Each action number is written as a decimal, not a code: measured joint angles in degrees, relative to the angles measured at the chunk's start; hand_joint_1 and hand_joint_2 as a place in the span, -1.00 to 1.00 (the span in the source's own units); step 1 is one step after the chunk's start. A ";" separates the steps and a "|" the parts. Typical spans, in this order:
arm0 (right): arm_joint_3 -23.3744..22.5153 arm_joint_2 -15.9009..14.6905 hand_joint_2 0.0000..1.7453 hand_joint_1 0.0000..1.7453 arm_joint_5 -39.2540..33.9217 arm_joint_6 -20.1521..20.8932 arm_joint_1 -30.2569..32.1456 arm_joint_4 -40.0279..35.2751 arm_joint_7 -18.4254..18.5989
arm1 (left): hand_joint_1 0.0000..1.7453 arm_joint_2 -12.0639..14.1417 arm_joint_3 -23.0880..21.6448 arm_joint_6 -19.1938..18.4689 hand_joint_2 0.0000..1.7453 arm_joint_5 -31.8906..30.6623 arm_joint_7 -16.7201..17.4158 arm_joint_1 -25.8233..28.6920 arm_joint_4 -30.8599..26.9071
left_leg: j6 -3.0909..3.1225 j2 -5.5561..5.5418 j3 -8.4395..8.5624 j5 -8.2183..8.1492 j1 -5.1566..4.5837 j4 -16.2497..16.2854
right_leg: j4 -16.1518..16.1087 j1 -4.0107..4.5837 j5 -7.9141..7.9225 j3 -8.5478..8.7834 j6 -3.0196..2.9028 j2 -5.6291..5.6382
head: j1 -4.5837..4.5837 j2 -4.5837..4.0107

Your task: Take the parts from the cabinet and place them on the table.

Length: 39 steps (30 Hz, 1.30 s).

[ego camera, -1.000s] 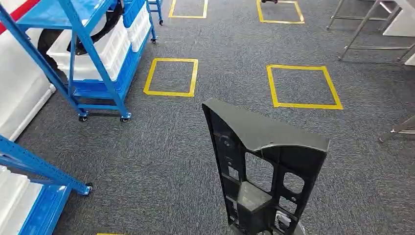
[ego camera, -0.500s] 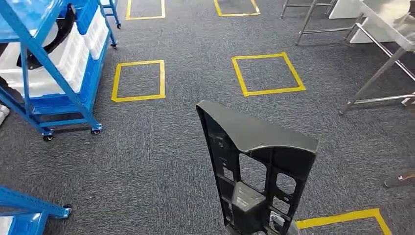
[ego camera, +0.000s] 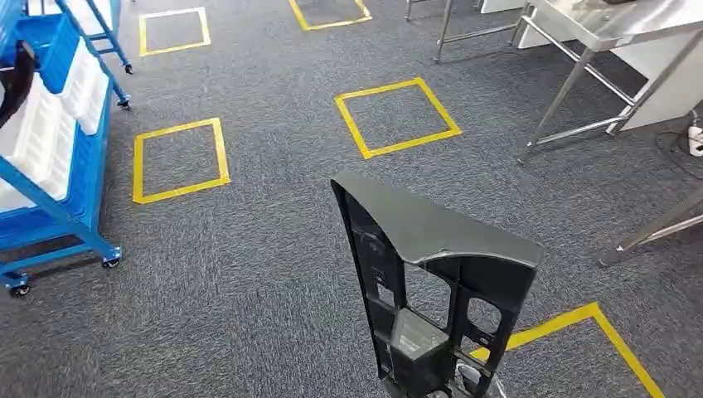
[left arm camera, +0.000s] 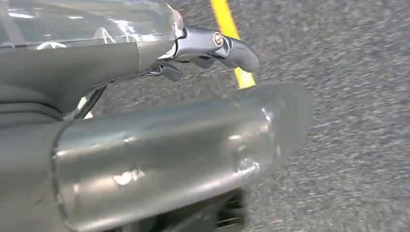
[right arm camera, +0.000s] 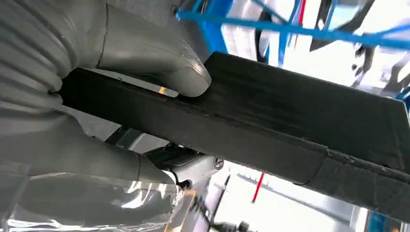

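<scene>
1. My right hand (right arm camera: 72,96) clamps the black part (ego camera: 431,282), thumb on its flat face; the part stands upright above grey carpet (ego camera: 249,274).
2. Left hand (left arm camera: 208,48): fingers curled, grasping nothing.
3. Steel table (ego camera: 613,25) far right; blue cabinet (ego camera: 58,191) at left edge; open carpet between.

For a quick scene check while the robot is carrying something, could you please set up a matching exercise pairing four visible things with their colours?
Things:
1. held part
2. cabinet frame
3. floor tape squares
4. table legs

Colours:
a. yellow
b. bare metal
c. black
d. blue

Pairs: 1-c, 2-d, 3-a, 4-b. The right hand grips the part.
</scene>
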 joint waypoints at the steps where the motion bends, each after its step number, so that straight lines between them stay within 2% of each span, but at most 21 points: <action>1: 0.04 0.00 1.00 1.00 0.09 -0.09 -0.09 0.00 0.00 | -1.00 0.02 -0.02 0.22 -1.00 -0.07 0.02 -0.07 0.00 | 0.30 0.16 0.30 -0.31 0.18 -1.39 | 0.49 -0.02 -0.04 -0.55 0.31 0.76 | 0.00 0.00; 4: 0.15 0.15 1.00 1.00 0.39 -0.22 0.13 0.00 0.00 | -1.00 0.02 -0.18 0.85 -1.00 -0.26 0.24 -0.21 0.00 | 1.39 1.94 0.55 0.04 -0.27 -1.51 | -0.10 -0.47 0.60 -1.18 1.63 2.64 | 0.00 0.00; 5: 0.17 0.17 1.00 1.00 0.50 -0.24 0.17 0.00 -0.02 | -1.00 -0.07 -0.26 1.01 -1.00 -0.33 0.24 -0.29 0.00 | 2.09 2.82 0.77 0.51 0.06 -2.20 | 0.28 -0.54 0.27 -1.15 1.62 1.19 | -0.02 0.00; 6: 0.18 0.17 1.00 1.00 0.52 -0.37 0.17 0.00 -0.02 | -1.00 -0.04 -0.30 1.22 -1.00 -0.35 0.24 -0.34 0.00 | 2.31 3.52 0.93 0.63 -0.01 -2.52 | 1.78 -0.21 -0.92 -1.81 1.75 -2.45 | 0.02 0.00; 7: 0.20 0.18 1.00 1.00 0.61 -0.41 -0.07 0.00 -0.02 | -1.00 -0.04 -0.31 1.42 -1.00 -0.35 0.24 -0.28 0.00 | 2.60 4.45 0.93 0.61 -0.12 -2.56 | 5.52 -0.16 -3.27 -3.75 1.90 -4.42 | 0.00 0.00; 9: 0.20 0.35 1.00 1.00 0.66 -0.52 -0.20 0.00 0.00 | -1.00 -0.04 -0.31 1.57 -1.00 -0.35 0.24 -0.07 0.00 | 2.79 6.25 0.89 0.45 -0.35 -2.53 | 14.10 -0.33 -7.07 -8.01 2.17 -5.54 | 0.00 0.00; 10: 0.20 0.37 1.00 1.00 0.66 -0.55 -0.10 0.02 0.00 | -1.00 -0.02 -0.31 1.64 -1.00 -0.35 0.24 -0.07 0.00 | 2.81 7.12 0.87 0.35 -0.42 -2.51 | 16.59 -0.41 -7.51 -9.31 2.26 -5.69 | 0.00 0.00; 11: 0.22 0.37 1.00 1.00 0.66 -0.55 -0.03 0.07 0.00 | -1.00 -0.02 -0.31 1.64 -1.00 -0.35 0.24 -0.11 0.00 | 2.75 7.96 0.95 0.25 -0.47 -2.51 | 16.36 -0.51 -6.54 -9.24 2.31 -5.78 | 0.00 0.00; 13: 0.22 0.37 1.00 1.00 0.66 -0.55 -0.04 0.07 0.00 | -1.00 -0.04 -0.33 1.64 -1.00 -0.35 0.24 -0.23 0.00 | 2.54 9.50 1.39 -0.13 -0.51 -2.51 | 8.85 -0.49 -1.96 -5.22 2.08 -6.56 | 0.00 0.00; 14: 0.22 0.37 1.00 1.00 0.66 -0.55 -0.04 0.04 0.00 | -1.00 -0.07 -0.35 1.64 -1.00 -0.35 0.24 -0.28 0.00 | 2.31 10.16 1.77 -0.37 -0.52 -2.51 | 3.56 -0.32 0.31 -2.19 1.74 -8.19 | 0.00 0.00; 15: 0.22 0.37 1.00 1.00 0.66 -0.55 -0.10 0.04 0.00 | -1.00 -0.07 -0.35 1.64 -1.00 -0.35 0.24 -0.29 0.00 | 2.07 10.67 2.07 -0.59 -0.63 -2.51 | 0.08 0.14 0.24 -0.48 1.36 -11.41 | 0.00 0.00; 19: 0.24 0.37 1.00 1.00 0.92 -1.24 0.07 -0.02 -0.02 | -1.00 -0.11 -0.44 2.40 -1.00 -0.39 -0.07 -0.49 0.00 | 0.93 13.21 2.77 -1.23 -0.94 -2.59 | -0.22 0.93 0.19 -0.86 0.38 -8.99 | 0.00 0.00; 20: 0.24 0.37 1.00 1.00 1.03 -1.27 0.07 -0.02 -0.02 | -1.00 -0.13 -0.48 3.00 -1.00 -0.53 -0.40 -0.65 0.00 | 0.48 13.64 2.62 -1.78 -1.04 -2.43 | -0.95 0.15 0.63 -0.35 -0.16 -8.11 | -0.02 0.00; 22: 0.24 0.37 1.00 1.00 1.25 -1.24 0.14 -0.20 -0.02 | -1.00 -0.11 -0.57 4.18 -1.00 -0.77 -1.77 -0.85 0.00 | -0.08 7.74 1.25 -4.55 -0.51 1.96 | -1.15 0.08 0.74 -0.23 -0.46 -7.00 | -0.02 0.00; 24: 0.22 0.15 1.00 1.00 1.75 -1.27 0.03 -0.20 -0.02 | -1.00 -0.11 -0.83 4.98 -1.00 -1.12 -4.22 -0.84 0.00 | -0.39 5.96 -3.31 -8.73 -0.39 11.30 | -1.12 0.07 0.73 -0.24 -0.71 -5.43 | 0.00 0.00; 26: 0.22 0.15 1.00 1.00 2.01 -1.38 0.08 -0.22 0.00 | -1.00 -0.11 -1.44 5.09 -1.00 -1.47 -6.52 -0.90 0.00 | -0.56 5.74 -5.79 -8.67 -0.38 15.34 | -0.98 0.09 0.71 -0.17 -0.72 -3.57 | -0.02 0.00; 29: 0.22 0.15 1.00 1.00 2.08 -1.64 0.09 -0.35 -0.02 | -1.00 -0.15 -2.77 5.09 -1.00 -2.51 -9.11 -1.83 0.00 | -0.26 4.70 -1.83 -0.95 -0.28 4.67 | -0.48 -0.05 0.50 -0.02 -0.44 -0.87 | -0.02 0.00; 30: 0.22 0.15 1.00 1.00 2.08 -1.85 0.07 -0.35 -0.02 | -1.00 -0.18 -3.39 5.09 -1.00 -2.58 -10.28 -2.22 0.00 | -0.04 1.94 -0.40 0.65 -0.04 0.50 | -0.18 -0.15 0.34 -0.22 -0.19 -0.23 | -0.02 0.00; 31: 0.22 0.15 1.00 1.00 2.08 -2.01 -0.06 -0.35 0.00 | -1.00 -0.50 -3.81 5.05 -1.00 -2.51 -11.61 -2.62 0.00 | 0.19 -0.13 0.20 -0.14 0.14 -0.88 | 0.46 0.21 0.18 -0.68 0.15 0.41 | 0.00 0.00; 33: 0.22 0.15 1.00 1.00 2.21 -2.19 -0.06 -0.46 -0.02 | -1.00 -0.85 -4.70 4.43 -1.00 -1.46 -13.42 -3.29 -0.18 | 0.64 0.50 0.16 -0.36 -0.02 -1.01 | 0.34 -0.17 0.53 -1.28 0.70 1.28 | -0.02 0.00; 39: 0.22 0.15 1.00 1.00 2.23 -2.21 -0.04 -0.46 -0.02 | -1.00 -0.99 -4.83 4.37 -1.00 -1.24 -13.56 -3.42 -0.22 | 0.68 0.68 0.17 -0.35 -0.10 -1.04 | 0.35 -0.16 0.56 -1.36 0.78 1.41 | -0.02 0.00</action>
